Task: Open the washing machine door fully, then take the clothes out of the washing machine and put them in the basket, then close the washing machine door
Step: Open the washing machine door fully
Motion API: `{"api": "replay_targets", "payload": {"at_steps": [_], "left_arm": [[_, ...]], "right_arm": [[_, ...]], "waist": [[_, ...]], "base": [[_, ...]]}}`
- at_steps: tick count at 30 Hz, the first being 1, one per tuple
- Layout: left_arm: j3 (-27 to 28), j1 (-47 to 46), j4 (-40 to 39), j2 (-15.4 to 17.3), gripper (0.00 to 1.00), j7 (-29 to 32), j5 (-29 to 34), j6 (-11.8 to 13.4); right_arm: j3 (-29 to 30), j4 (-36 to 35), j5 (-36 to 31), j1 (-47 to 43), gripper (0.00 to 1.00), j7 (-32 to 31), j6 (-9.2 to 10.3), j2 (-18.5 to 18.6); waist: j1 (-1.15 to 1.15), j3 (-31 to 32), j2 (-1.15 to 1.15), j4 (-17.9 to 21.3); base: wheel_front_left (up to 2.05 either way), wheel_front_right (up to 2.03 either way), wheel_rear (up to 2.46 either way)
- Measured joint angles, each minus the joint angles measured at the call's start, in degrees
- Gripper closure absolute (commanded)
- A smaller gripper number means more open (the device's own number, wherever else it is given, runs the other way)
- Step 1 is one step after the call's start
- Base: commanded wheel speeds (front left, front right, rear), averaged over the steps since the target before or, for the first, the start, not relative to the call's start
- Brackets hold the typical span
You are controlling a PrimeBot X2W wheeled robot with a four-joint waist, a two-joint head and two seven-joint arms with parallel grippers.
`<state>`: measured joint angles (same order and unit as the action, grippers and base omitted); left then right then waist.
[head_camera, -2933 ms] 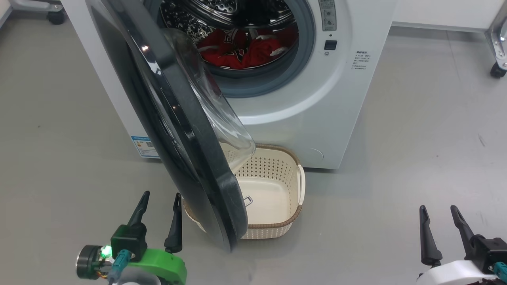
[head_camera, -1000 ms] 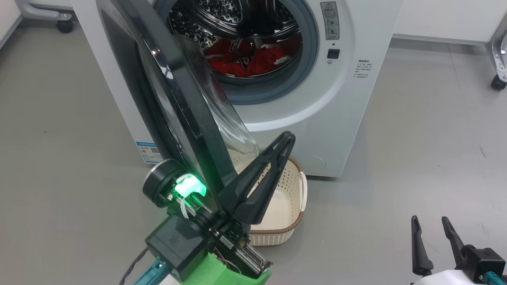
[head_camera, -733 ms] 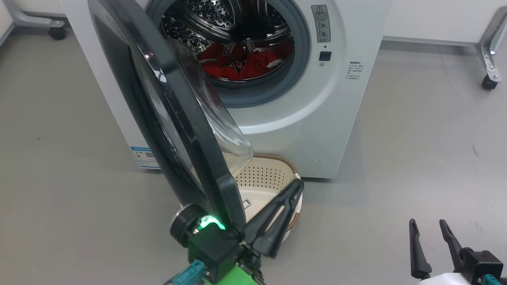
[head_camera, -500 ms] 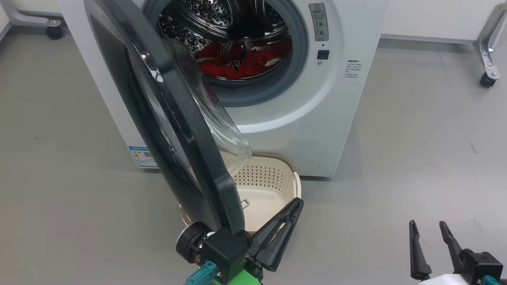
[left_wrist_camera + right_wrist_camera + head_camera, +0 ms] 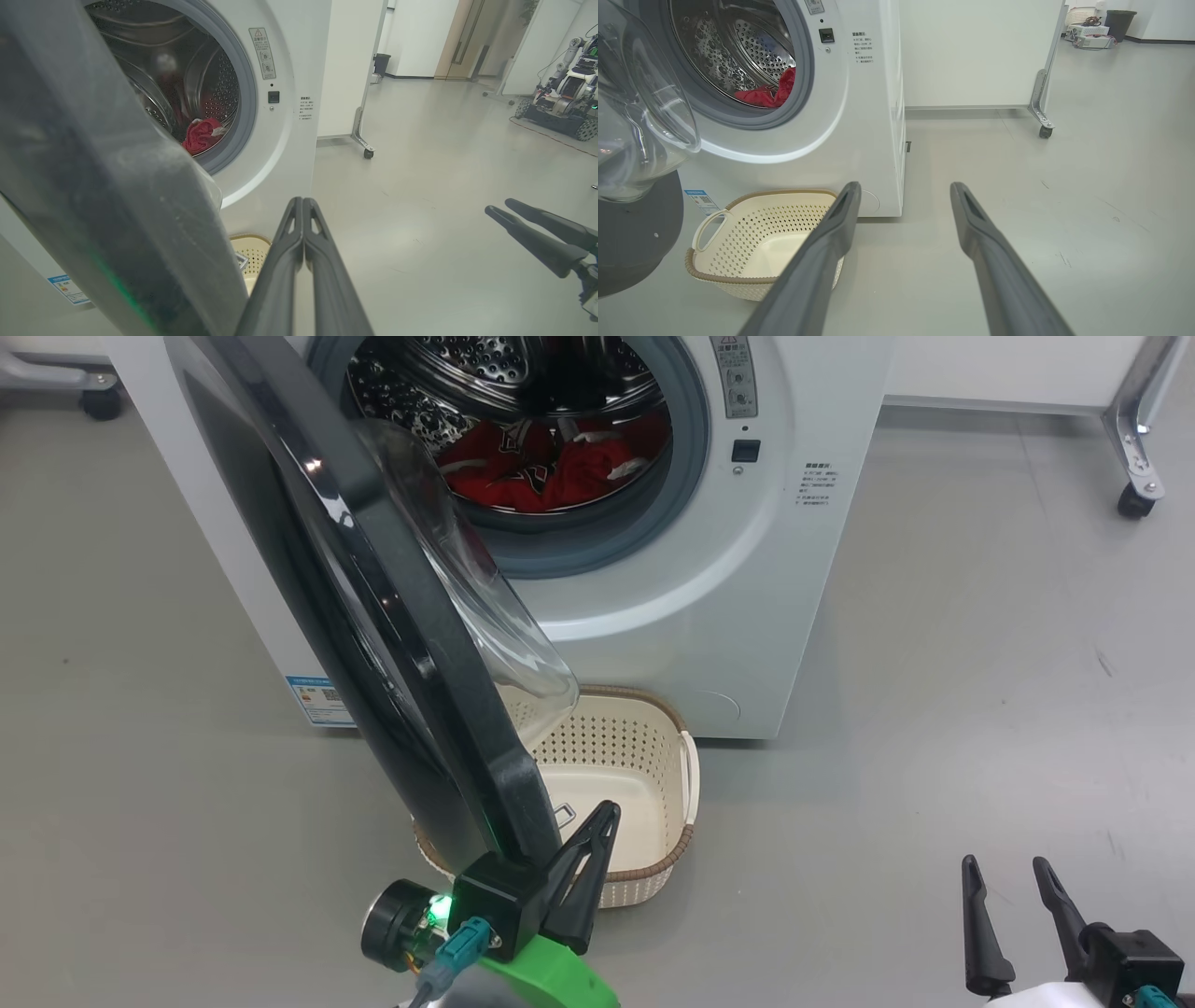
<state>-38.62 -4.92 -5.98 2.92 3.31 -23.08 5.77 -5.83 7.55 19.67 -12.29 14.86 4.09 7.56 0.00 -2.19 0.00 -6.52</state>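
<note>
Door (image 5: 373, 616) opening is the step in hand. At the left of the head view the black disc stands roughly half open, its edge turned toward the robot and its glass bowl (image 5: 485, 607) hanging over the near-left part of the basket.

Just right of the door's lower edge sits the left gripper (image 5: 605, 814), fingers pressed together with nothing between them. In its own wrist view the door (image 5: 117, 210) rises close beside the left of the shut fingers (image 5: 289, 242). Whether they touch it I cannot tell.

To do this well, I judge the gripper should lay the flat side of its fingers against the door's inner rim, below the bowl, and push leftward. The push should follow the door's arc about its hinge, not a straight line, so the contact does not slide off the rounded edge. A low, slow push also spares the glass.

Next comes the basket (image 5: 677, 831), empty on the floor, touching or just beside the foot of the machine (image 5: 766, 597). The sweep should not nudge it.

Above, the red clothes (image 5: 551, 467) lie in the drum, untouched.

Far right, the right gripper (image 5: 1003, 864) waits low with its fingers spread wide, empty, well apart from everything.
</note>
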Motion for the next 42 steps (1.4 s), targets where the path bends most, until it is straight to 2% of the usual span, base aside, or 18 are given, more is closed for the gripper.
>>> {"api": "replay_targets", "payload": {"at_steps": [18, 26, 42], "left_arm": [[1.9, 0.0, 4.0, -0.1, 1.0, -4.6, -0.5, 1.0], [2.2, 0.7, 4.4, -0.5, 1.0, -6.5, -0.9, 1.0], [6.8, 5.1, 5.1, -0.5, 1.0, -9.1, 1.5, 1.0]], "right_arm": [[1.8, -0.1, -0.1, 0.0, 0.0, 0.0, -0.48, -0.1], [2.3, -0.1, -0.2, 0.0, 0.0, 0.0, -0.49, -0.1], [3.8, 0.0, -0.1, 0.0, 0.0, 0.0, -1.01, -0.1]], "waist": [[0.0, -1.6, 0.0, -1.9], [0.0, -2.1, 0.0, -3.8], [0.0, -2.2, 0.0, -9.1]], "base": [[0.0, 0.0, 0.0], [0.0, 0.0, 0.0], [0.0, 0.0, 0.0]]}}
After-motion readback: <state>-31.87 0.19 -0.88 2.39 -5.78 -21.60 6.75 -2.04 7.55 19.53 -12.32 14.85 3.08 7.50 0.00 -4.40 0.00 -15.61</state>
